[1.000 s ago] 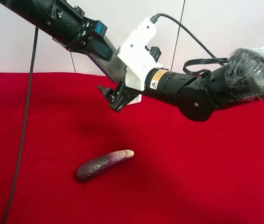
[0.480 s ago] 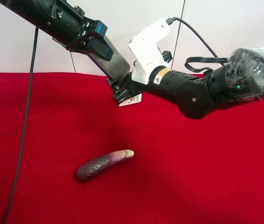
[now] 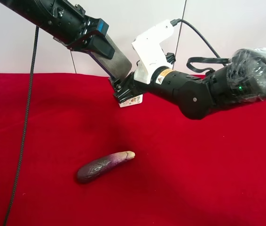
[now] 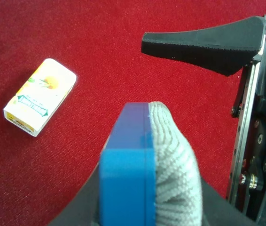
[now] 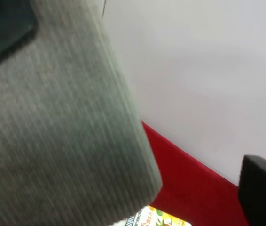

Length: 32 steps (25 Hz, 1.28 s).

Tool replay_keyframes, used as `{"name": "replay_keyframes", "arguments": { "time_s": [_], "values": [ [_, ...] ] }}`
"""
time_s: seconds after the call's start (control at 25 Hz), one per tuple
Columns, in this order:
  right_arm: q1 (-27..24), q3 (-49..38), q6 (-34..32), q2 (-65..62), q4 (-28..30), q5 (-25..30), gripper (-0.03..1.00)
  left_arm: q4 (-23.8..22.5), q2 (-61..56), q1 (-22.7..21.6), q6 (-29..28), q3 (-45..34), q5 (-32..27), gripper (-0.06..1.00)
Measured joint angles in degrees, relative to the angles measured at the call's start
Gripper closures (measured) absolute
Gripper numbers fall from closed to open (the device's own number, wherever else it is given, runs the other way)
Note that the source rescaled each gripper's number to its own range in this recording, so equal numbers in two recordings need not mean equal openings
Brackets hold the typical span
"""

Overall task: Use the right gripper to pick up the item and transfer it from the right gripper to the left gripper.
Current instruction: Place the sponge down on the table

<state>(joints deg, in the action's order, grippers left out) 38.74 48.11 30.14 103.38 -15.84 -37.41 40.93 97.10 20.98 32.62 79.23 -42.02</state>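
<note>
The item, a grey felt pad on a blue base, is held in the air by my all-black left gripper, which is shut on its upper end. In the left wrist view the item shows edge-on between dark fingers. My right gripper, with its white housing, is open at the item's lower end. One of its black fingers stands apart from the pad. In the right wrist view the felt fills one side and one finger is far off it.
A small white printed carton lies on the red cloth under the grippers; it also shows in the left wrist view. A purple eggplant lies nearer the front. A thin black cable hangs at the view's left.
The right gripper's white housing has swung to the right, and its open fingers have moved to the item's lower end. The left gripper still holds the item in place.
</note>
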Motion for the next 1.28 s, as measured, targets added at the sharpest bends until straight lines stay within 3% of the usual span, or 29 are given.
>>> {"name": "replay_keyframes", "arguments": {
  "time_s": [0.24,0.4,0.68,0.96,1.16,1.28],
  "values": [
    [0.33,0.00,-0.79,0.00,1.15,-0.02,0.10,0.00,0.00,0.00,0.00,0.00,-0.11,0.94],
    [0.87,0.00,-0.84,0.00,1.66,-0.08,-0.01,0.00,0.00,0.00,0.00,0.00,-0.11,0.94],
    [0.87,-0.05,-0.84,-0.83,1.48,0.09,-0.03,0.00,0.00,0.00,0.00,0.00,-0.11,0.94],
    [0.87,-7.40,-0.89,-10.09,1.26,0.16,-0.03,0.00,0.00,0.00,0.00,0.00,-0.11,0.94],
    [0.87,-14.84,-1.42,-21.04,1.12,6.35,-0.03,0.00,0.00,0.00,0.00,0.00,-0.11,0.94],
    [0.94,-17.62,-1.42,-29.99,-1.29,15.90,-0.03,0.00,0.00,0.00,0.00,0.00,-0.11,0.94]
  ]
}}
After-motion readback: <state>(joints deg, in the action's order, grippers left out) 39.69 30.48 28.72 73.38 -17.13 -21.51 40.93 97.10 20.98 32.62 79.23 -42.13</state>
